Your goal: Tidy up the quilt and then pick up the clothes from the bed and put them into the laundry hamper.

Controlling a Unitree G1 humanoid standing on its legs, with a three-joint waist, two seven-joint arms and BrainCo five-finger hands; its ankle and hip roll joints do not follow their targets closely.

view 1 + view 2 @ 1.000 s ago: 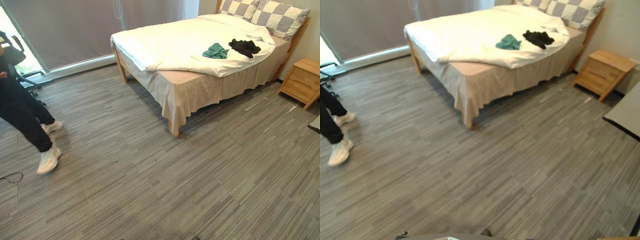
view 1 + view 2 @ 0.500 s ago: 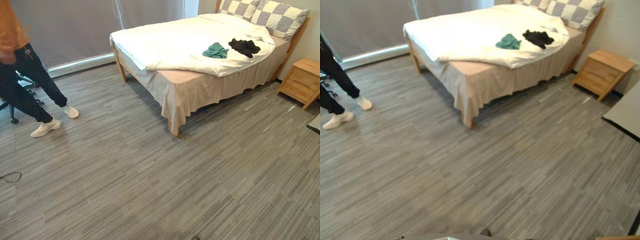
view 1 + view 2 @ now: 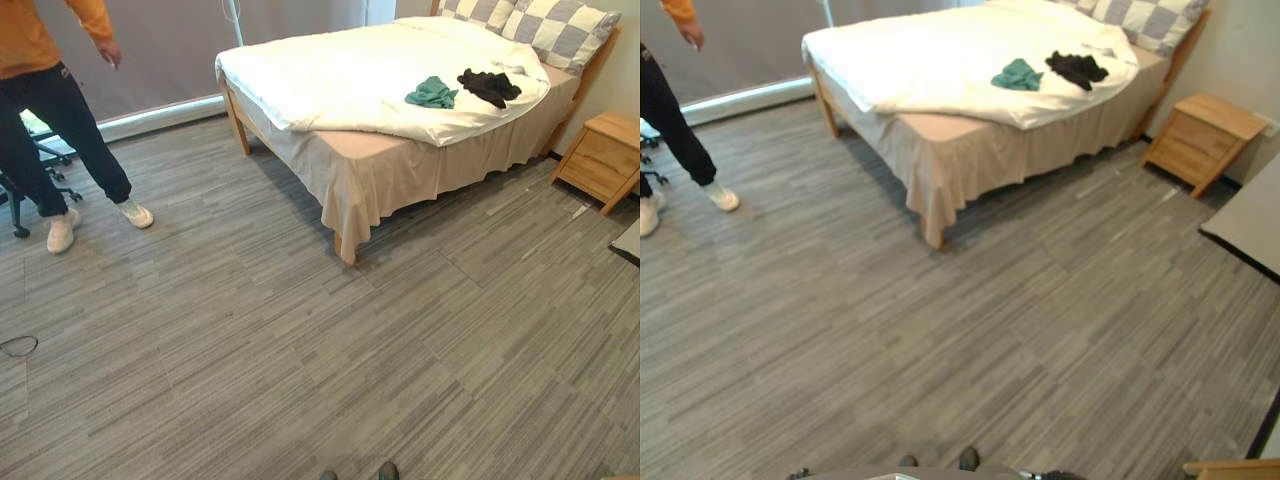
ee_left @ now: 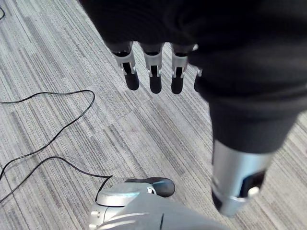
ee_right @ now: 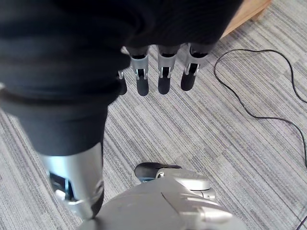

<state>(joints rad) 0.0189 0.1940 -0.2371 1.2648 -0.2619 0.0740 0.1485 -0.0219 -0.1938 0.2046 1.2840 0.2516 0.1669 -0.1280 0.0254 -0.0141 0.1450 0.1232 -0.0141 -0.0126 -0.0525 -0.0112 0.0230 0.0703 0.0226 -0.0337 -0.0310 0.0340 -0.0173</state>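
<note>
Bed [image 3: 380,175] sits at 1 o'clock across grey floor [image 3: 300,350], white quilt [image 3: 340,80] spread over it, near edge hanging uneven over the tan skirt. Green cloth [image 3: 432,93] and black cloth [image 3: 489,87] lie on the quilt just beside each other, toward the checked pillows [image 3: 540,25] at the head. Wooden nightstand [image 3: 600,160] at 3 o'clock, right of the bed. Person [image 3: 45,110] in orange top and dark trousers stands at 10 o'clock by the window blind [image 3: 150,50], beside an office chair [image 3: 20,190]; well apart from the bed. Open floor between robot and bed, nothing in the way. Grey slab edge [image 3: 1250,220] at the right side. Left hand [image 4: 153,62] hangs over the floor, fingers straight and relaxed, holding nothing. Right hand [image 5: 160,67] the same, fingers loose, empty, over the floor.
</note>
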